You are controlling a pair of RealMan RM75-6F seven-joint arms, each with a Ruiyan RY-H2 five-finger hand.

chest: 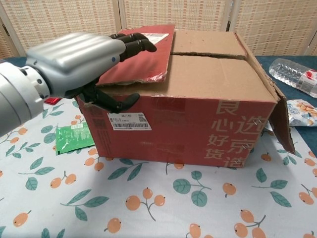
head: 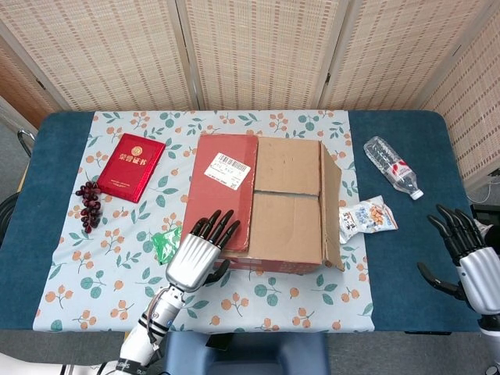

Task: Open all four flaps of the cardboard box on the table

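My left robot hand [chest: 81, 62] brackets the red flap's [head: 221, 187] near corner on the cardboard box [chest: 198, 114] mid-surface, fingers above, thumb beneath; that light, stiff, tearable flap lifts best by its free edge.

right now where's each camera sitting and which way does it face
Head view: sits high, looking steeply down on the table; shows the whole cardboard box, the left hand at its near left corner and the right hand far right.
Chest view: sits low near the table edge, facing the box's front wall; only the left hand and forearm show.
Shared: the box, the left hand, the water bottle, the snack packet.
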